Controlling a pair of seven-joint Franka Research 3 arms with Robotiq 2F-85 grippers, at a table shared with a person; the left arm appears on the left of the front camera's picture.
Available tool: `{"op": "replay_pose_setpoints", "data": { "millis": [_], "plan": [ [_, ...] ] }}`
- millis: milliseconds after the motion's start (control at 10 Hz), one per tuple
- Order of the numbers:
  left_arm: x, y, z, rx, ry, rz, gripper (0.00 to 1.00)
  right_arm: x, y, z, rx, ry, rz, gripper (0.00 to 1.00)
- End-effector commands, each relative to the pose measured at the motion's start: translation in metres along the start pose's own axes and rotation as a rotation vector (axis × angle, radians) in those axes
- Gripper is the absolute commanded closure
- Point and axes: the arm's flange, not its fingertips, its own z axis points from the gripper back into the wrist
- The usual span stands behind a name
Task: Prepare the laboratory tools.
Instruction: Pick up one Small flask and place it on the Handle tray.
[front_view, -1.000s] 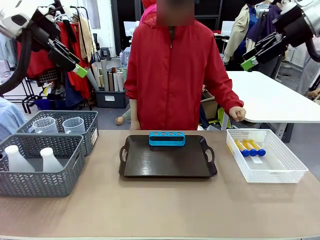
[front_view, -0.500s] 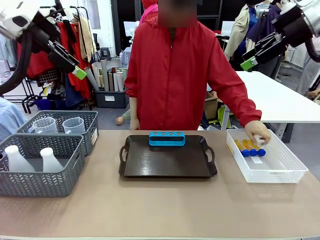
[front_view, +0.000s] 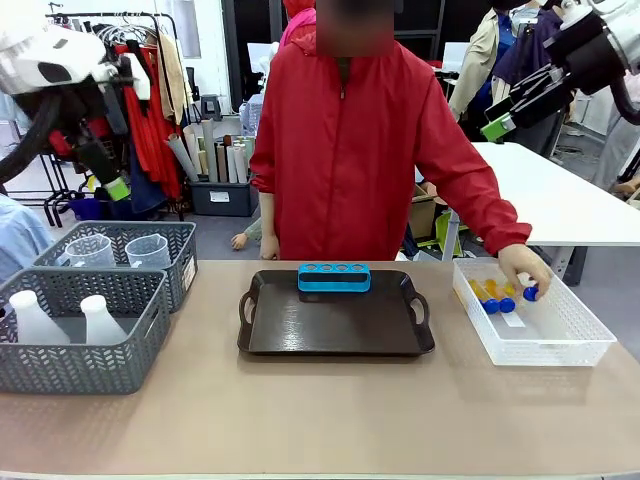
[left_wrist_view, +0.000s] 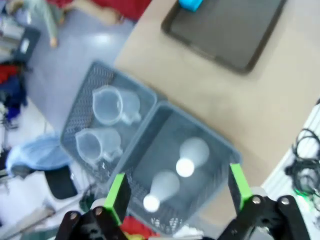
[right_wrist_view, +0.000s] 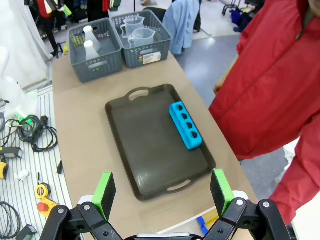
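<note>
Left fingers (left_wrist_view: 118, 192) apart, two flasks (left_wrist_view: 187, 160), two beakers (left_wrist_view: 114, 104)

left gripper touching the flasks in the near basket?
Apart. Front view: the left gripper hangs open high above the basket holding the two flasks, with a plain gap of air between them.

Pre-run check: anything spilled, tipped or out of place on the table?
Nothing stands out. Flasks and beakers stand upright in the grey baskets, blue rack sits square on the tray, tubes lie in the white basket.
</note>
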Motion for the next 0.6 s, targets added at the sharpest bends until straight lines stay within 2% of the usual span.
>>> {"op": "replay_pose_setpoints", "data": {
  "millis": [0,200,300,400,500],
  "plan": [
    [-0.0043,-0.0103,-0.0048,0.046,0.125,0.095,0.0,0.0007,0.0003,-0.0009,0.004,-0.007,-0.002,0.0],
    [-0.0072,-0.0134,-0.0046,0.039,0.133,0.165,0.0,0.0007,0.0003,-0.0009,0.004,-0.007,-0.002,0.0],
    [-0.0035,-0.0092,-0.0072,-0.069,0.062,0.128,0.0,0.0007,0.0003,-0.0009,0.004,-0.007,-0.002,0.0],
    [-0.0063,-0.0073,-0.0096,0.048,0.135,0.131,0.0,0.0007,0.0003,-0.0009,0.004,-0.007,-0.002,0.0],
    [-0.0063,-0.0073,-0.0096,0.048,0.135,0.131,0.0,0.0007,0.0003,-0.0009,0.004,-0.007,-0.002,0.0]
  ]
}}
